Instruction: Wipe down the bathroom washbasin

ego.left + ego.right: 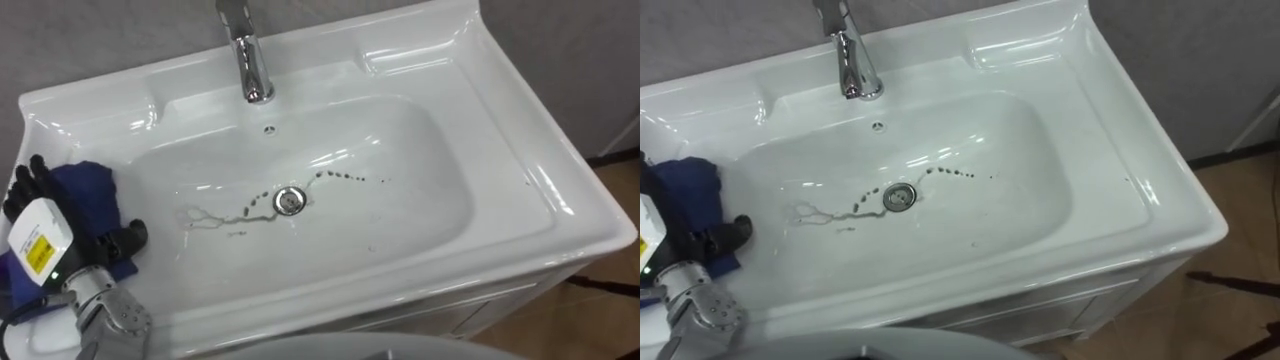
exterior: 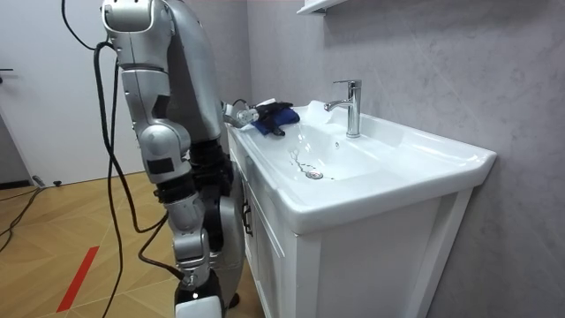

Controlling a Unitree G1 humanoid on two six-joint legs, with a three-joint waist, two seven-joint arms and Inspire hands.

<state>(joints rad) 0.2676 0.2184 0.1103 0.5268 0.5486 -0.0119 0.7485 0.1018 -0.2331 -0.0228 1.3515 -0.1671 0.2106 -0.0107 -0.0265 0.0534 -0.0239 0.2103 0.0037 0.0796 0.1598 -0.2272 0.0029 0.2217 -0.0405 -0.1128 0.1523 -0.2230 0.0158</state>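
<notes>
My left hand [image 1: 45, 240] is closing on a crumpled dark blue cloth [image 1: 85, 185] at the nine o'clock rim of the glossy white ceramic basin [image 1: 545, 195]. The dark dirt streaks [image 1: 340, 177] by the round metal drain [image 1: 289, 200] lie toward three o'clock, strung left-to-right.

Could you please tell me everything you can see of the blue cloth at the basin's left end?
The blue cloth is dark blue, soft-looking fabric, bunched into a crumpled wad rather than spread flat. It sits on the left rim of the white basin, at the bowl's edge, well away from the dark streaks by the drain. The left hand is closing on it, black fingers still open. Whether it is wet cannot be told.
</notes>
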